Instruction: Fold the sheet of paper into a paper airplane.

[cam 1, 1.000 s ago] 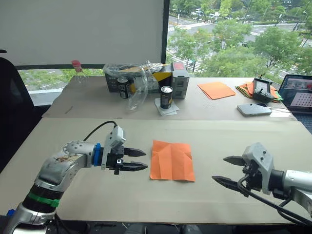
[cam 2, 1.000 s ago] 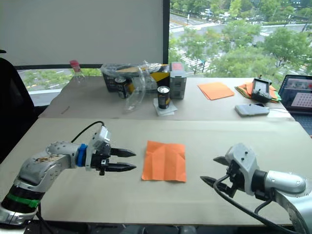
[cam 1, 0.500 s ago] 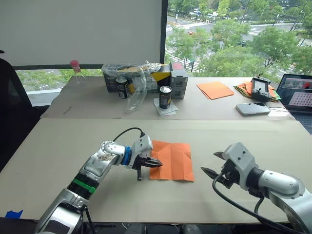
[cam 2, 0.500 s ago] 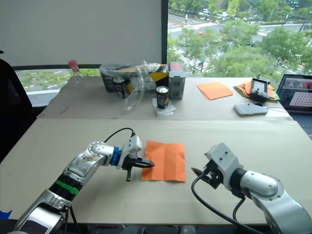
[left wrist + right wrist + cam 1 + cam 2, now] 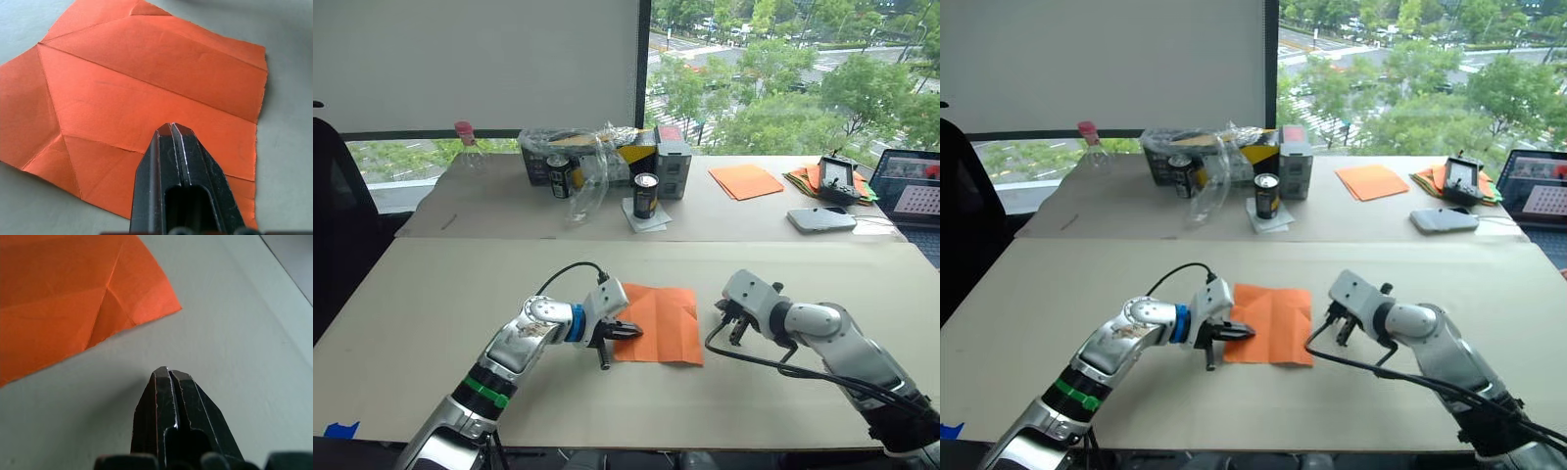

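The sheet of paper (image 5: 662,319) is bright orange and creased, lying flat on the near table. My left gripper (image 5: 632,332) is shut, its tips resting over the sheet's left part. In the left wrist view the closed fingers (image 5: 171,147) lie on the orange paper (image 5: 146,88) with nothing pinched between them. My right gripper (image 5: 728,315) is shut too, just off the sheet's right edge and apart from it. The right wrist view has its closed tips (image 5: 168,374) over bare table, with a corner of the paper (image 5: 63,298) ahead.
The far table holds cans (image 5: 647,194), a plastic bag and boxes (image 5: 597,157), a bottle (image 5: 467,139), smooth orange sheets (image 5: 747,180), a mixed-colour paper pile (image 5: 803,176), a phone (image 5: 822,219) and a laptop (image 5: 912,186). A seam (image 5: 460,238) divides the two tables.
My left gripper shut and moved right onto the sheet's left part. My right gripper swung in toward the sheet's right edge and shut.
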Robot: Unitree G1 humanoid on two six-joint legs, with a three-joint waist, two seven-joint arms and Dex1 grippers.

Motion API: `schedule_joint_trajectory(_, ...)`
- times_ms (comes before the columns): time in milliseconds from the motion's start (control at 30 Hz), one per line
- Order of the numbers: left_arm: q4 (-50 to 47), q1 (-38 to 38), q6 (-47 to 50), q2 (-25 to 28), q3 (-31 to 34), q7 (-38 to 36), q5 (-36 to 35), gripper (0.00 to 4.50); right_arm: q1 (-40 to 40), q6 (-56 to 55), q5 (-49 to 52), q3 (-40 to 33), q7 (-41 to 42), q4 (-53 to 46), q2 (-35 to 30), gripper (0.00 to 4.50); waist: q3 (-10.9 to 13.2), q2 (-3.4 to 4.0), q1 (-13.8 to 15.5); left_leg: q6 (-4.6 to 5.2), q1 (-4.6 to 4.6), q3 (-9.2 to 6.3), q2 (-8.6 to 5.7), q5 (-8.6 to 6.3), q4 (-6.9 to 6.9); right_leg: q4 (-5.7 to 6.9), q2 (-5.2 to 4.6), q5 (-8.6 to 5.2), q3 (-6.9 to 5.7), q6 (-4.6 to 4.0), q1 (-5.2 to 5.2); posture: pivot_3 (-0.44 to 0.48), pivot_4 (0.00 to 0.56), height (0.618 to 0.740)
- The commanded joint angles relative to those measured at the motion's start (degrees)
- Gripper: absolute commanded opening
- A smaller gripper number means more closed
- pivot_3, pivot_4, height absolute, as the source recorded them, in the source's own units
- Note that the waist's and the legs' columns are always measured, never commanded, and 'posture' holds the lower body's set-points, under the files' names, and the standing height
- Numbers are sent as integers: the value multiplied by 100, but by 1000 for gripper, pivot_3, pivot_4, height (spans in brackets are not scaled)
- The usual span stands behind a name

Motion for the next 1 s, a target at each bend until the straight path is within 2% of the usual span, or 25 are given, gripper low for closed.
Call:
schedule_joint_trajectory(33, -10, 154, 268, 95, -60, 138, 116, 0, -226, -427, -208, 206, 362, 294, 77, 37, 0, -1, -10, 0, 7, 1, -2, 0, 0, 0, 0, 0, 3, 0, 6, 0, 150, 670)
schedule_joint_trajectory(200, -49, 206, 331, 173, -27, 181, 121, 0, -516, -855, -204, 244, 727, 770, 401, 37, -1, -1, -82, 3, 74, 2, 1, -4, -14, -5, 2, -3, 6, 4, 62, 0, 150, 670)
schedule_joint_trajectory(667, 258, 163, 154, 421, 82, 170, 184, 0, -827, -403, 1074, -639, 1155, 729, 1600, 37, -3, -1, -102, -1, 78, 0, 3, -3, -20, -2, 9, -2, 10, 2, 56, 0, 150, 670)
schedule_joint_trajectory(1000, 245, 245, 215, 447, 307, 328, 118, 0, -1171, -448, 901, -50, 1102, 1159, 2396, 37, -4, 1, -107, -2, 79, -2, 2, -3, -21, 0, 9, -2, 10, 2, 52, 0, 150, 670)
